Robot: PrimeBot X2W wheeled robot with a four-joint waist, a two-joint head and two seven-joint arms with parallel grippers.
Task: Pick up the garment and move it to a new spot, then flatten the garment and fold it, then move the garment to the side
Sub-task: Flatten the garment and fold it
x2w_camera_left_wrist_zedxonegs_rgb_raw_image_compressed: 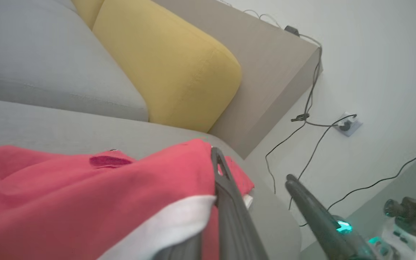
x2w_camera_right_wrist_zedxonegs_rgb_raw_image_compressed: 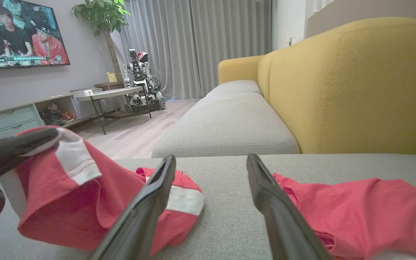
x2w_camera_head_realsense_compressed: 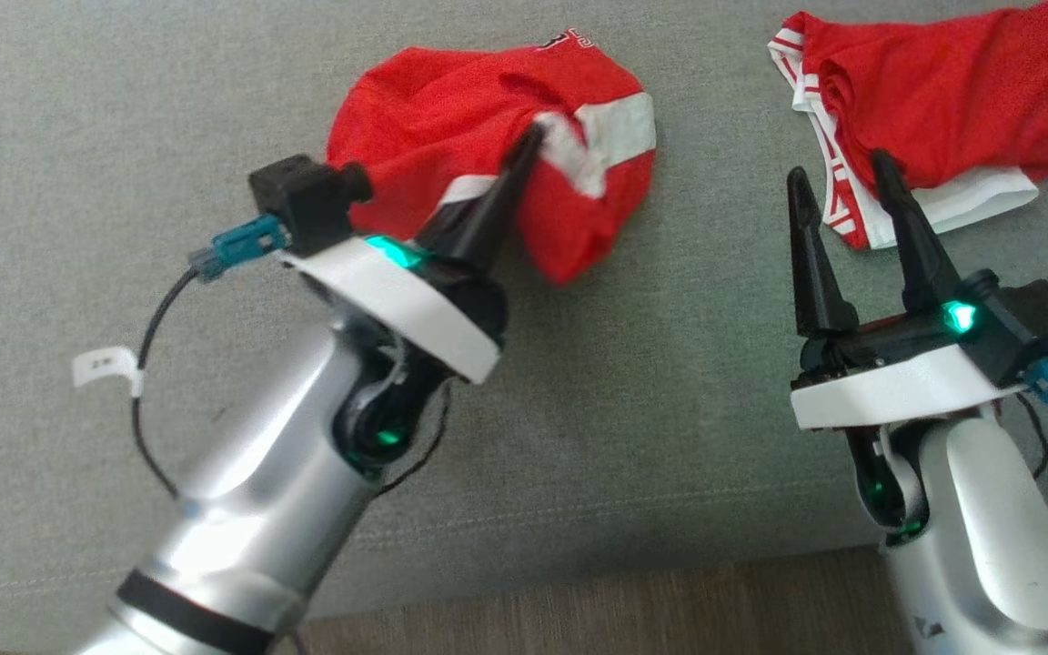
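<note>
Left pincer (x2w_camera_head_realsense_compressed: 531, 141) is clamped fully shut on a fold of the red garment (x2w_camera_head_realsense_compressed: 451, 109), right where a white band meets the red cloth. The garment sits bunched in a loose heap on the grey sofa seat (x2w_camera_head_realsense_compressed: 78, 136), toward the back and left of the middle. In the right wrist view the pinched edge is raised a little while the rest of the heap rests on the seat.

The cloth looks thin, light and limp. It will likely hang and stretch from whatever point is held, and it should not slip much between the fingers. A pinch on a single fold probably lifts it well enough to carry. Spreading it flat would likely need hold of two corners or a hemmed edge, and the white band makes a sturdier place to grip than the middle of the heap.

Further right, the right pincer (x2w_camera_head_realsense_compressed: 841, 166) stands wide apart and holds nothing. Its tips are just beside a second garment (x2w_camera_head_realsense_compressed: 942, 82), also red with white trim, which lies folded at the far right of the seat. A yellow cushion (x2w_camera_right_wrist_zedxonegs_rgb_raw_image_compressed: 352, 86) backs the sofa behind it.
</note>
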